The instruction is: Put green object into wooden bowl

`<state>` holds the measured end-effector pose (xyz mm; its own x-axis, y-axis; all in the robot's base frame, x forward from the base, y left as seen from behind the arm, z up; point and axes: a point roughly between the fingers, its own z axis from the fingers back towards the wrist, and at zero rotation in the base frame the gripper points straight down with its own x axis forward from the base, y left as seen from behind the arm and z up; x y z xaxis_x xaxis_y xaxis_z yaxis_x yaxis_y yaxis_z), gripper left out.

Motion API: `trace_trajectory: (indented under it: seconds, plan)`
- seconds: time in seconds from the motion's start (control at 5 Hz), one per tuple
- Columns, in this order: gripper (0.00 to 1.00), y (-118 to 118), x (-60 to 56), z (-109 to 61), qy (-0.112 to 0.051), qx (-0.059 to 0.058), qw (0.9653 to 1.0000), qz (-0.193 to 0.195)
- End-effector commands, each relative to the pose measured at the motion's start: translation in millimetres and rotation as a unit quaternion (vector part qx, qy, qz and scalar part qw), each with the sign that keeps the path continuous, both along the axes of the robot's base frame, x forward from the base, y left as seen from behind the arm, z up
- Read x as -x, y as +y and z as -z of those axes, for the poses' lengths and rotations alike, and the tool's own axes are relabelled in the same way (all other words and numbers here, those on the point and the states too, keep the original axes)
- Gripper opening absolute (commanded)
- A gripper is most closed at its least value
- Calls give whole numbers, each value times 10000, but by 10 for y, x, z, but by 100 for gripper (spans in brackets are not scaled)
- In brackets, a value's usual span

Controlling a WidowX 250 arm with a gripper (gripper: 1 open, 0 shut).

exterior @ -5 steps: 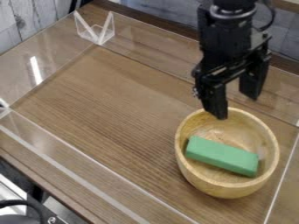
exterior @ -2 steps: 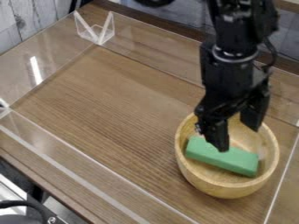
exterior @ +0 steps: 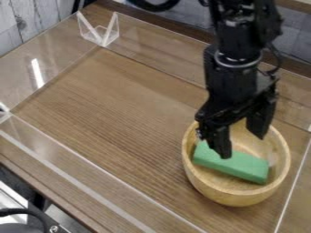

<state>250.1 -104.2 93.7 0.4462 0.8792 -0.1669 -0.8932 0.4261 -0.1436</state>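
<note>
Wood-grain tabletop (exterior: 109, 100), fenced by clear acrylic walls (exterior: 36, 64), carries the wooden bowl (exterior: 235, 190) at the near right. The green object (exterior: 238, 165) is seen lying flat inside that bowl, directly beneath the fingertips. The gripper (exterior: 231, 138) is pointed steeply down with its fingers spread apart, nothing clamped between them. The block is judged light, slightly soft and matte, so hardly slippery; it would best be pinched across its short width, near the middle.

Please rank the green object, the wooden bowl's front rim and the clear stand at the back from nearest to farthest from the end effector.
From the end effector:
1. Green object, right beneath, inside the bowl.
2. Wooden bowl's front rim, below-right.
3. Clear stand, far upper-left corner.
</note>
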Motion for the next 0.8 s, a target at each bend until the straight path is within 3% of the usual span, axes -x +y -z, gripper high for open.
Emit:
trace_trajectory:
  seconds: [0.0,0.2,0.6]
  plan:
    - [100,-16,-14,-192,-307,156,9994,-12]
    - [100,-44,11,-191,-347,183,9992,-18]
    - [100,-95,-105,-493,-458,243,9985,-163]
